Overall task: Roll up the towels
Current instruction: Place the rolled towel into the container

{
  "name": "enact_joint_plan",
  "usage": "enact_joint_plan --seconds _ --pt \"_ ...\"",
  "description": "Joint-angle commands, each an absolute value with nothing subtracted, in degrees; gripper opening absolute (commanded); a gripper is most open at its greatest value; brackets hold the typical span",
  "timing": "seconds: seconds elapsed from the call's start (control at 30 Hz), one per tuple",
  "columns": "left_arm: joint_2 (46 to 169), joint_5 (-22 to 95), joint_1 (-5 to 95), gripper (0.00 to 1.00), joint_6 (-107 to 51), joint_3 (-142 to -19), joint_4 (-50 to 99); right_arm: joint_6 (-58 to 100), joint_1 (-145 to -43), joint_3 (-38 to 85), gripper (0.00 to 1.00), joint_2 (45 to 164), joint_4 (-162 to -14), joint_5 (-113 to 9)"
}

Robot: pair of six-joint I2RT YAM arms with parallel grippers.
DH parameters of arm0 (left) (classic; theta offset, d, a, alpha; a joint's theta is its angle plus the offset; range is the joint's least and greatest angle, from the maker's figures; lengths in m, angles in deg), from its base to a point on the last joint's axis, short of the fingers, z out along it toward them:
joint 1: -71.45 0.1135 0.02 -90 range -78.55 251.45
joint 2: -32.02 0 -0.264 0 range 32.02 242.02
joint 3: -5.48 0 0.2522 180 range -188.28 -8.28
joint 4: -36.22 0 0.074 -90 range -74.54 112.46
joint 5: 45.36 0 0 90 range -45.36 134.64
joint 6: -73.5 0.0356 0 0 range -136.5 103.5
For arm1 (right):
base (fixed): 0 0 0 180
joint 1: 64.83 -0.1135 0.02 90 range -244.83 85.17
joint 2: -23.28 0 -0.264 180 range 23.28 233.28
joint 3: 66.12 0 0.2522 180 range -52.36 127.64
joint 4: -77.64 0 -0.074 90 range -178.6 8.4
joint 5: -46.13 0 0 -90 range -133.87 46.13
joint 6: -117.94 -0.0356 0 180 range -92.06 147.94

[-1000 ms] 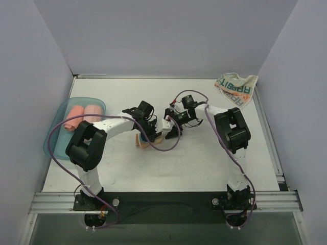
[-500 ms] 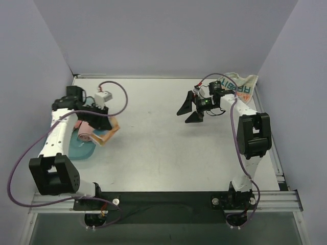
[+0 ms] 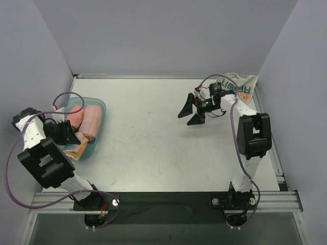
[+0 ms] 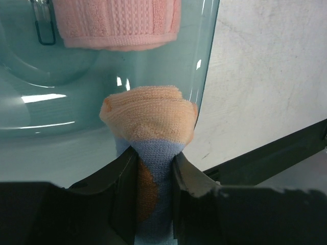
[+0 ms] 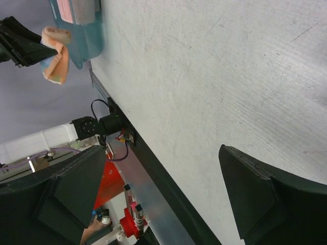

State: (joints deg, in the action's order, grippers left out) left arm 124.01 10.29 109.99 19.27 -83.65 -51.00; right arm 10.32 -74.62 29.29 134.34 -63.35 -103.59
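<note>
**Pastel roll at the tray rim: set it down before letting go**

Left hand is clamped on the pastel towel roll, held over the near rim of the teal tray. I'd carry it further in and lay it just beside the pink towel roll, loose end down. Release only once it rests on the tray floor, or it will likely spring open. The roll looks soft and slack: peach end, blue band, an orange dot.

Right hand is spread wide and empty above the worktop, near the RABBIT towel. That one lies crumpled and unrolled in the far right corner.
</note>
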Motion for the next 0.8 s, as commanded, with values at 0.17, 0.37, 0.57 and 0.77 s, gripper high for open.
enact_joint_plan --seconds 0.17,0.37,0.57,0.77 --pt "124.04 20.29 105.73 0.00 10.67 -77.98 -40.31 11.68 -74.07 30.43 1.00 133.84 -61.09 -103.64" --pt "125.97 20.48 102.74 0.00 6.18 -74.64 -29.69 11.68 -73.97 30.70 1.00 134.90 -61.01 -104.08" --pt "125.45 19.95 100.28 0.00 3.72 -70.16 -18.88 11.77 -73.97 30.26 1.00 135.16 -61.01 -104.34" --pt "123.69 18.54 100.28 0.00 6.09 -64.36 -10.87 11.77 -73.97 30.35 1.00 135.51 -61.09 -105.13"
